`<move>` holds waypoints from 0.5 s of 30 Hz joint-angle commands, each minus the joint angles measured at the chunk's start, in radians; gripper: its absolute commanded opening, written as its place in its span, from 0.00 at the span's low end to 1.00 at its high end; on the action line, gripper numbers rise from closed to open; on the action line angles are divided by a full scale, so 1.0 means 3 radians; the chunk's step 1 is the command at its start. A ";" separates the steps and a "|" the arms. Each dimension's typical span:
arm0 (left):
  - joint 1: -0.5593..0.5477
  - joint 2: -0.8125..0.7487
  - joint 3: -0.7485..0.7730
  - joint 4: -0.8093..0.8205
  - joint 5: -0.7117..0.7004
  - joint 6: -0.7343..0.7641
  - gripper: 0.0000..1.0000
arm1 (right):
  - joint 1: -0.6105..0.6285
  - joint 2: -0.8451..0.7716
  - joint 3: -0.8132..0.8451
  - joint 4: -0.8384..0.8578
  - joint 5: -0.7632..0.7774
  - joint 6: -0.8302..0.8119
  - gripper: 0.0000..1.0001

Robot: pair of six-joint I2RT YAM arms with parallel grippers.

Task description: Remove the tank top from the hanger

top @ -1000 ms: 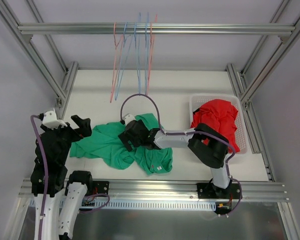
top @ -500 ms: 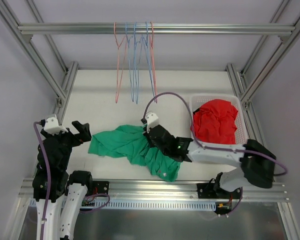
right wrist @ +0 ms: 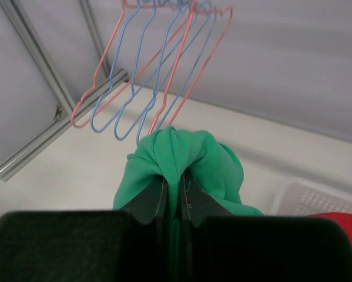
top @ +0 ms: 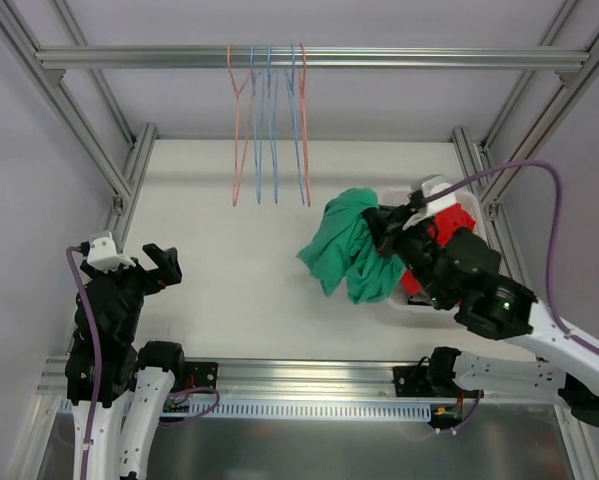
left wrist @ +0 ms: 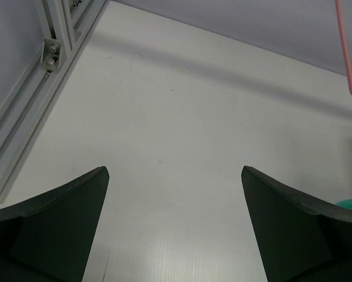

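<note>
The tank top (top: 351, 245) is off the hangers (top: 271, 120), which dangle bare from the top rail. The right gripper (right wrist: 173, 188) has its jaws clenched on a bunched fold of the green cloth. It holds the cloth up in the air, clear of the bench (top: 229, 290), just beside the left edge of the white basket (right wrist: 302, 197) that has a red garment (top: 461, 222) in it.

The left gripper (left wrist: 174, 173) hovers over bare bench far to the left, jaws released and holding nothing.

The step in hand looks like the carry to the basket. Most of the cloth hangs outside the rim, so the next move likely calls for shifting further right over the basket, keeping the trailing hem above the rim, and only then letting go.
</note>
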 commanded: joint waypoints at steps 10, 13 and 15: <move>-0.0046 -0.0037 -0.0016 0.0076 -0.0013 0.0038 0.99 | -0.0413 0.0417 0.1590 -0.0987 0.1491 -0.0931 0.00; -0.0051 -0.0002 -0.0016 0.0086 0.0012 0.0038 0.99 | -0.0597 0.0345 0.1620 -0.1084 0.1562 -0.0838 0.00; -0.0062 0.0014 -0.0027 0.0086 0.0033 0.0038 0.99 | -0.0648 0.0299 0.1636 -0.1120 0.1583 -0.0802 0.00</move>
